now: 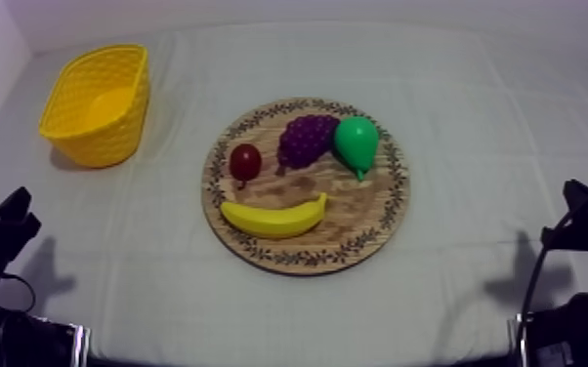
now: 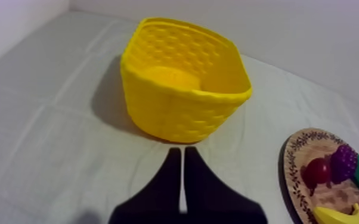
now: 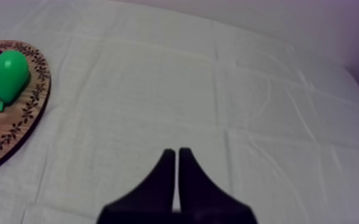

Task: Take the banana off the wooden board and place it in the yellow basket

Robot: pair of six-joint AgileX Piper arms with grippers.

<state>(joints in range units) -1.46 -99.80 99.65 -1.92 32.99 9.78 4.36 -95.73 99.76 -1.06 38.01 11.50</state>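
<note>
Lying flat on the round wooden board with the patterned rim (image 1: 388,220), the yellow toy banana (image 1: 273,217) is found along the board's near edge, its tips curved up toward the other fruit. It is touched by neither gripper.

Behind it on the same board, a small red fruit (image 1: 245,161) is set at the left, a purple bunch of grapes (image 1: 308,139) in the middle and a green pear (image 1: 357,143) at the right. Grapes and pear are touching; the red fruit is just beside the grapes.

The board is placed mid-table on the grey-white cloth (image 1: 493,117). The yellow lattice-walled plastic basket (image 1: 112,137) is stood upright at the far left, well apart from the board.

Left gripper of two black fingers (image 2: 179,150): the jaws are pressed together in a narrow wedge, with nothing held, over bare cloth and aimed at the basket's near wall.

Right gripper of two black fingers (image 3: 174,151): the jaws are likewise together and empty, over bare cloth, with the pear side of the board off to one side.

In the top view both arms are parked low at the near corners, well apart from the board.
</note>
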